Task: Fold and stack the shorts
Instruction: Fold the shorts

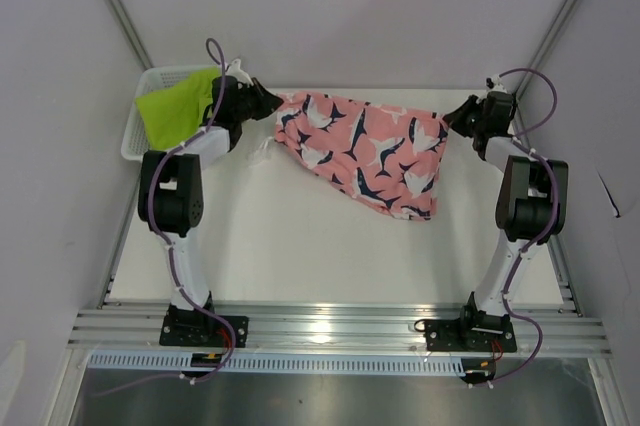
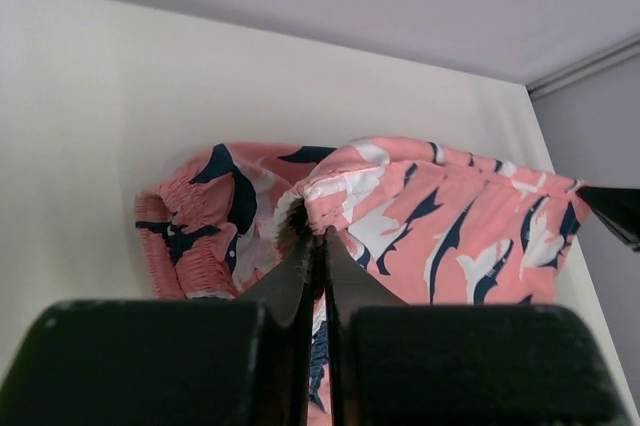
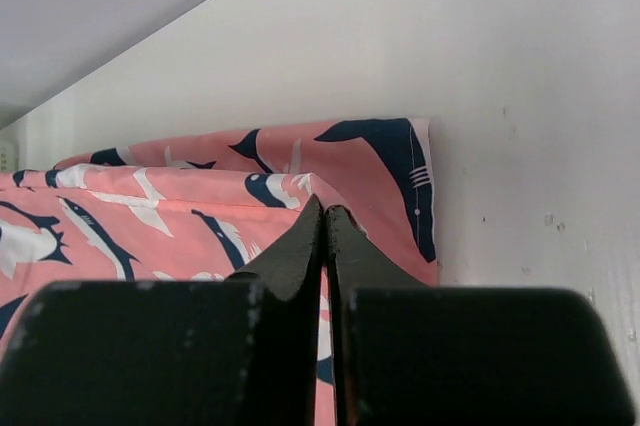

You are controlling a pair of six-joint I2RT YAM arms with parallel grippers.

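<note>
The coral-pink shorts point(image 1: 365, 151) with navy and white print are stretched across the back of the table between both arms. My left gripper point(image 1: 277, 103) is shut on their left edge, near the gathered waistband point(image 2: 185, 211). My right gripper point(image 1: 449, 120) is shut on the right corner. In the left wrist view the jaws point(image 2: 318, 234) pinch a fold of the pink cloth point(image 2: 450, 216). In the right wrist view the gripper point(image 3: 325, 208) pinches a folded edge of the cloth point(image 3: 150, 201). The lime-green shorts point(image 1: 178, 106) lie bunched in the basket.
A white mesh basket point(image 1: 136, 136) stands at the back left corner, behind my left arm. The white table point(image 1: 300, 246) is bounded by grey walls at the back and sides. A white cord point(image 1: 262, 152) dangles under the left end of the pink shorts.
</note>
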